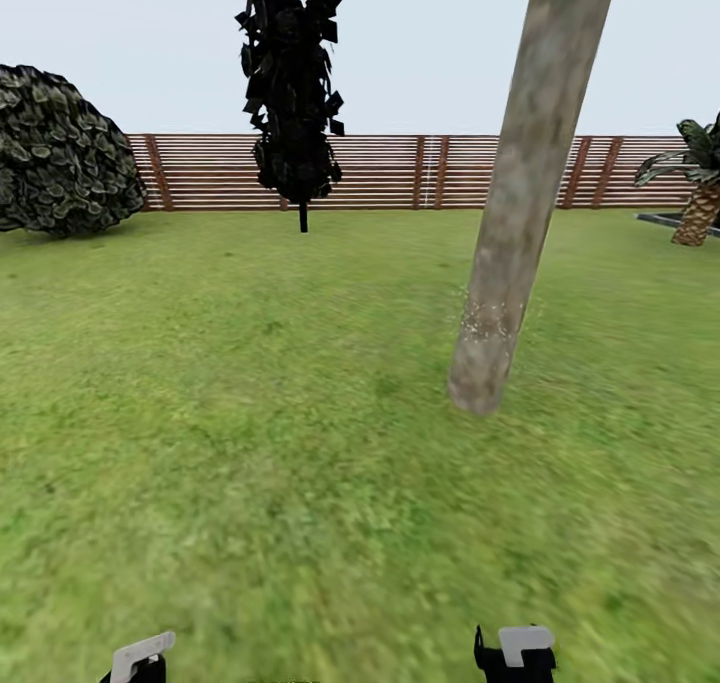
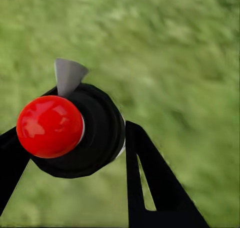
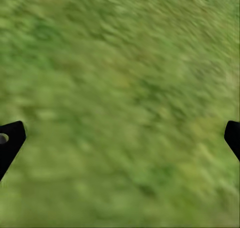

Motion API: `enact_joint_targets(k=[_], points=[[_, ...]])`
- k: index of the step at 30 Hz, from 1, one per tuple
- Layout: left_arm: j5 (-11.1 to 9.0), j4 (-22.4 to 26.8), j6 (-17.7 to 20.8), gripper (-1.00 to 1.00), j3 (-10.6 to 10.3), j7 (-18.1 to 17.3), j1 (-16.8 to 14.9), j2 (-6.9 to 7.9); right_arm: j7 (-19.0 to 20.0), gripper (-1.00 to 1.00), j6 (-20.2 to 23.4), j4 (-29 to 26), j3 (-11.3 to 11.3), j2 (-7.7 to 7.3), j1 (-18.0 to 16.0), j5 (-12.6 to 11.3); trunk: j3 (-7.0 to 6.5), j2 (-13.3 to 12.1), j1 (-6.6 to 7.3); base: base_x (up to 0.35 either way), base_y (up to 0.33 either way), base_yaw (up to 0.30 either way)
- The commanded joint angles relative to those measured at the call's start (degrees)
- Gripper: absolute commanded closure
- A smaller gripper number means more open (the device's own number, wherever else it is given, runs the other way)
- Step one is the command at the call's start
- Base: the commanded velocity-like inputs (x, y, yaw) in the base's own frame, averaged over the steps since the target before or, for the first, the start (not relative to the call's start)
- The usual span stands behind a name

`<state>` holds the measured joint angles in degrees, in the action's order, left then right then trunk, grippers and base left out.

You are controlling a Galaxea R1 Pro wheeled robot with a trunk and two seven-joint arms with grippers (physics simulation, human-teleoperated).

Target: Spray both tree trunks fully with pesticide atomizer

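The atomizer point(image 2: 75, 133) had a shiny red ball and smooth black plastic, maybe. The tree trunk point(image 1: 525, 183) looked rough and dull. The fence point(image 1: 400, 171) was wood slats.

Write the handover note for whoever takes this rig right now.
Left gripper: shut on the pesticide atomizer, red cap toward the camera, over grass.
Right gripper: open, empty, fingers wide over grass.
Tree trunk stands ahead and to the right; white pesticide specks show near its base.
Done: atomizer picked up, spraying begun low on this trunk.
Left: cover the upper trunk, then find the second tree.
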<state>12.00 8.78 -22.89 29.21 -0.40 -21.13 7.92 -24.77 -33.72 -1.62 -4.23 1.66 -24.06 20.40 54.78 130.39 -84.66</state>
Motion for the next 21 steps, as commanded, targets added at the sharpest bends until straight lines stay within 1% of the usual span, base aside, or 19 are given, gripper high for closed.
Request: enact_joint_targets(k=[1,21], points=[[0.6,-0.1,-0.2,1.00,0.5,0.0,-0.1,-0.01,-0.3,-1.00,-0.1,0.0,-0.4,0.01,0.0,0.6,0.05,0.0,0.01,0.000,0.000,0.282],[0.6,-0.1,-0.2,1.00,0.5,0.0,-0.1,-0.01,-0.3,-1.00,-0.1,0.0,-0.4,0.01,0.0,0.6,0.05,0.0,0.01,0.000,0.000,0.283]])
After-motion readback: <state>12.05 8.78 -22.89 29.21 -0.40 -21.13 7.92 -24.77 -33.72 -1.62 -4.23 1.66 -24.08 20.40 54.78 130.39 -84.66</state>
